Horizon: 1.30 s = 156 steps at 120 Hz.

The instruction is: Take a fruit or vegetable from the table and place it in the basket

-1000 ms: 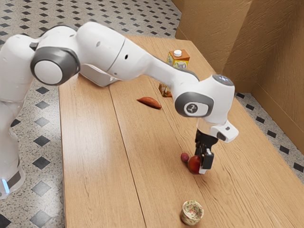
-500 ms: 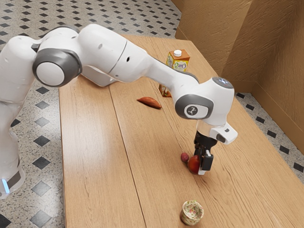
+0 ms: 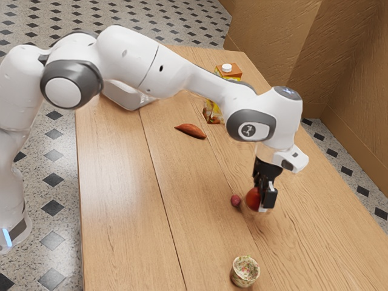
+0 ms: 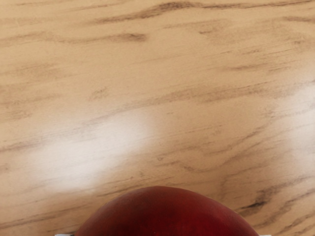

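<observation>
gripper (image 3: 260,202) is pinching the red fruit (image 3: 252,198) between its two fingers, one bearing on each side; pointing downward, it is holding the fruit just above the wooden table (image 3: 121,194), a soft shadow lying beneath. in the wrist view the fruit's dark red, rounded top is bulging up at the near edge, a sliver of pale fingertip showing at either side, and wood grain is spreading out beyond. small reddish ball (image 3: 236,200) is sitting on the tabletop just beside the held fruit, toward the exterior view's left. speckled cup (image 3: 245,271) is standing near the exterior view's lower edge, apart from the gripper. brown-orange tapered vegetable (image 3: 191,131) is lying farther up the table, well apart from the cup. carton (image 3: 228,70) with a white cap is standing upright behind the arm (image 3: 182,73), partly hidden. pale basket (image 3: 123,98) is resting at the table's far end, the arm covering part of it; its inside is not showing clearly.
</observation>
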Each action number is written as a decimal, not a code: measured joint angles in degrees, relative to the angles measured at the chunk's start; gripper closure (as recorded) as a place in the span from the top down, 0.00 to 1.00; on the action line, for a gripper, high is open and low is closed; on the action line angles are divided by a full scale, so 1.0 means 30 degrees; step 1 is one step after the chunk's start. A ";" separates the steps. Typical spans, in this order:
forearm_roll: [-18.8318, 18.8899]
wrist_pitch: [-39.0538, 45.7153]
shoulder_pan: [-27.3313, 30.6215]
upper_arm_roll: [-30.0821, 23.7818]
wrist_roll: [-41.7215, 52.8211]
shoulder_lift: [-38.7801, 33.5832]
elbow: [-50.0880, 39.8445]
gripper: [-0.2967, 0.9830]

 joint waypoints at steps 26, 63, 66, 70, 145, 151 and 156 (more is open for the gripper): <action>0.0210 -0.0823 0.0454 0.0699 -0.0082 -0.1021 0.0793 0.54; 0.1017 -0.2427 0.2020 0.1495 -0.0118 -0.3824 0.1567 0.56; 0.1127 -0.2617 0.2072 0.1509 -0.0119 -0.3974 0.1753 0.56; 0.1281 -0.2923 0.2128 0.1518 -0.0121 -0.4099 0.2191 0.56; 0.2812 -0.6955 1.0190 0.2714 -0.0043 -0.9535 0.1892 0.57; 0.2831 -0.7167 1.1121 0.2712 -0.0027 -0.9739 0.1556 0.57; 0.2843 -0.7308 1.1543 0.2712 -0.0016 -0.9811 0.1400 0.57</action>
